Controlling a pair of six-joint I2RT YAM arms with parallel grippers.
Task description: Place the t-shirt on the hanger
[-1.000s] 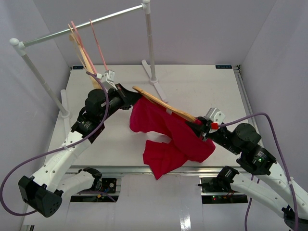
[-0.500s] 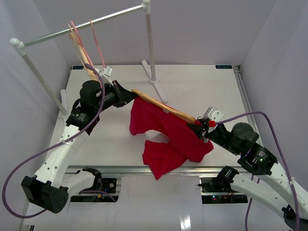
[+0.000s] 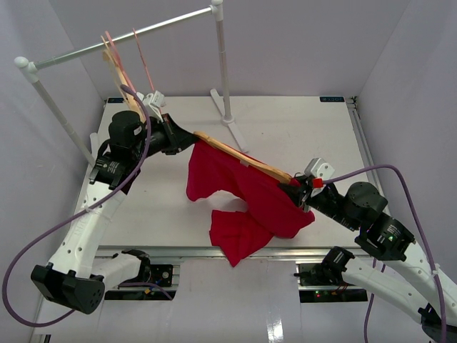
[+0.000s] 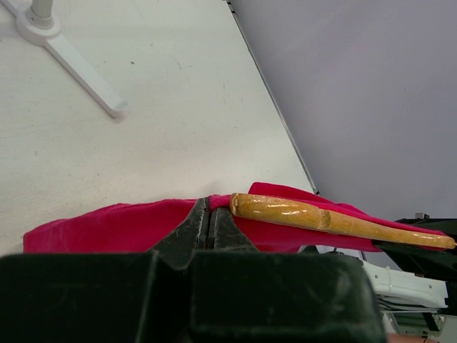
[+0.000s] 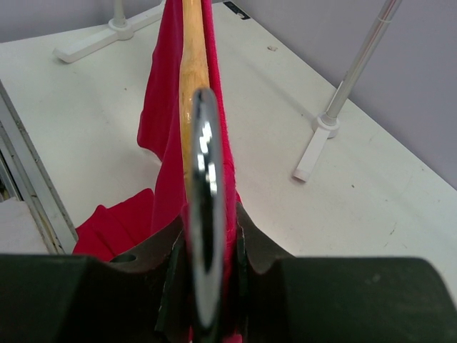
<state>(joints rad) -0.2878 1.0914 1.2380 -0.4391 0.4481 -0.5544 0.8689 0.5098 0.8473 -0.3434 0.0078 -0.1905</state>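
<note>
The wooden hanger (image 3: 246,158) hangs slanted above the table, with the red t-shirt (image 3: 246,196) draped over and below it. My left gripper (image 3: 187,140) is shut on the t-shirt's edge right at the hanger's bare left tip. In the left wrist view the jaws (image 4: 211,209) pinch red cloth (image 4: 100,227), and the hanger's end (image 4: 285,212) lies just to their right. My right gripper (image 3: 296,187) is shut on the hanger at its hook end. The right wrist view shows the silver hook (image 5: 204,171) and wood (image 5: 194,57) between the fingers (image 5: 206,239), with red cloth on both sides.
A white clothes rail (image 3: 128,39) crosses the back left. Thin pink hangers and a pale wooden one (image 3: 118,68) hang on it. Its posts and feet (image 3: 230,123) stand on the white table (image 3: 300,128). The t-shirt's lower part hangs over the table's front edge (image 3: 239,246).
My left arm has drawn back to the left, pulling the t-shirt's edge along the hanger towards its left tip. The hanger and right gripper have barely shifted.
</note>
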